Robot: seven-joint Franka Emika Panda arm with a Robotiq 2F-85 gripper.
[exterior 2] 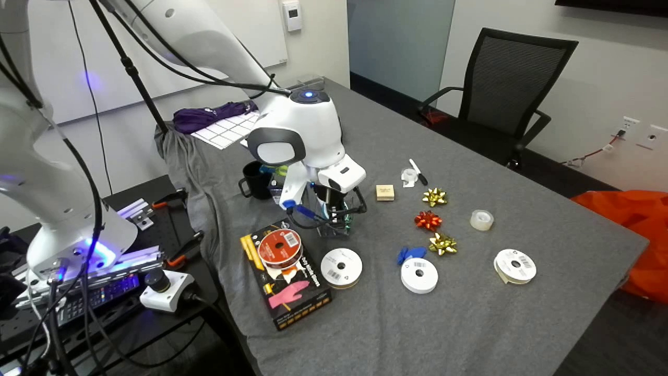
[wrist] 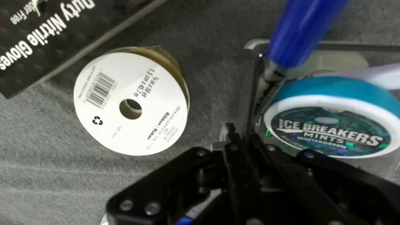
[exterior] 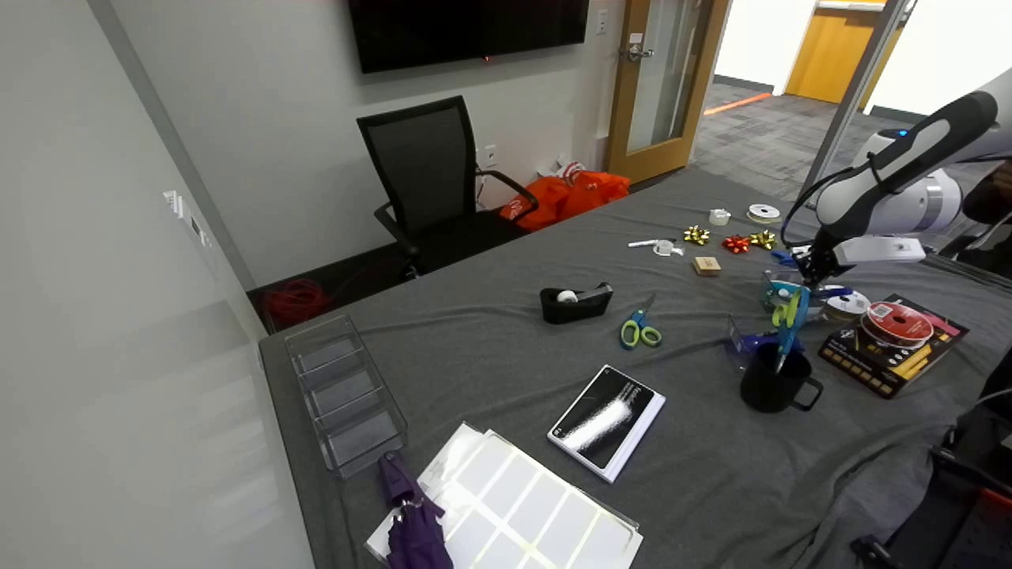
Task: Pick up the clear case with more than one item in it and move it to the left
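Cloth-covered, the table (exterior: pixel 474 348) appears to bear the clear case (wrist: pixel 368 47), just beside a ribbon spool (wrist: pixel 140 89). Nearly together, the jaws seem to pinch one thin wall of the case, probably because the mint tin (wrist: pixel 331 128) and leaning marker (wrist: pixel 297 40) crowd the inside.

Gray cloth-covered table (exterior: pixel 474 356), black mug (exterior: pixel 773 386), tape dispenser (exterior: pixel 571 310), scissors (exterior: pixel 639 318), 3 shiny bows (exterior 2: pixel 428 220)
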